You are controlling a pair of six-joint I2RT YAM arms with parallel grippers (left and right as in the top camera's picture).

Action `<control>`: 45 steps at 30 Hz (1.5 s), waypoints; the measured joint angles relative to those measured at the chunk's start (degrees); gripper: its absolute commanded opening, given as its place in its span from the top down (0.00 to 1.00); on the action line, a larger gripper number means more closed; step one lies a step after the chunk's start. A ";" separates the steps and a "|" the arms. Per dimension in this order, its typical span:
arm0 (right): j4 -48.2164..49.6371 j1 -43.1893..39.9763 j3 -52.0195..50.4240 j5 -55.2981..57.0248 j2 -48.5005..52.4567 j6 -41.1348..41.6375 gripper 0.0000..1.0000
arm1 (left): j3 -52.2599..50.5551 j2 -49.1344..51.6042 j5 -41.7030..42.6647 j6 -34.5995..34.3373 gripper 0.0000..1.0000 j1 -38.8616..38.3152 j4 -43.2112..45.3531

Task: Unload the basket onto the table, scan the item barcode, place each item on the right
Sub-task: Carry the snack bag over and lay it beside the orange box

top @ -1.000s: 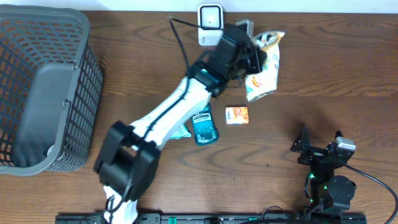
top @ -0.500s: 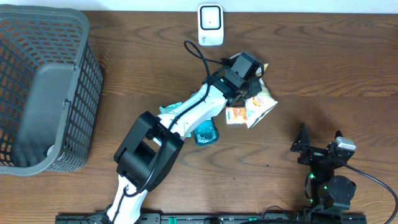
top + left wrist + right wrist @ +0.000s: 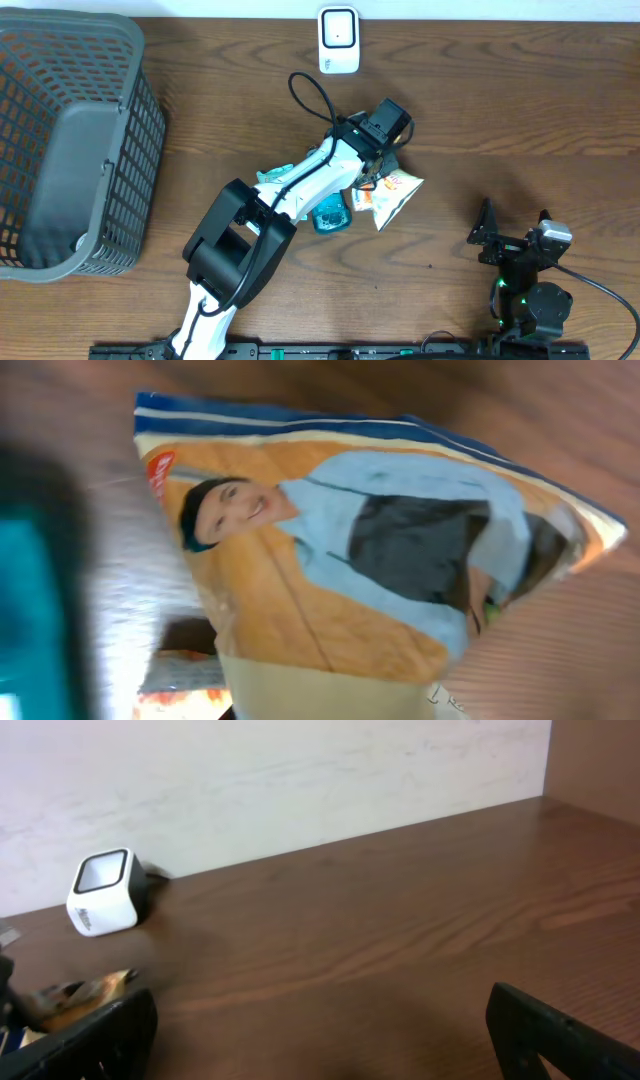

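Jaws spread wide and holding nothing, the right gripper (image 3: 515, 222) sits at the near edge of the table (image 3: 520, 110), apparently parked clear because one arm suffices here. Farther in, a teal bottle (image 3: 330, 215) lies flat, and just beside it hangs the snack bag (image 3: 393, 195), pinched by its upper edge in the closed left gripper (image 3: 380, 165). That edge grip likely leaves both flat faces free to show. Its long axis slants from the gripper toward the near right, loose end pointing away from the scanner, with the pictured face toward the wrist camera and no barcode visible. Whether it touches the table is unclear. Beyond, well apart, the white scanner (image 3: 339, 40) stands at the far edge, and the grey basket (image 3: 140, 120) waits far left.
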 measured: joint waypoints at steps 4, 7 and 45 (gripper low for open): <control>0.00 0.00 0.00 0.00 0.00 0.00 0.01 | 0.02 -0.13 -3.37 -0.20 0.92 -0.02 -4.20; 0.00 0.00 0.00 0.00 0.00 0.00 0.01 | 0.04 -0.28 -5.14 -0.09 0.92 -0.02 -5.68; 0.00 0.00 0.00 0.00 0.00 0.00 0.01 | 3.26 -33.57 -21.88 27.15 0.02 1.05 -1.38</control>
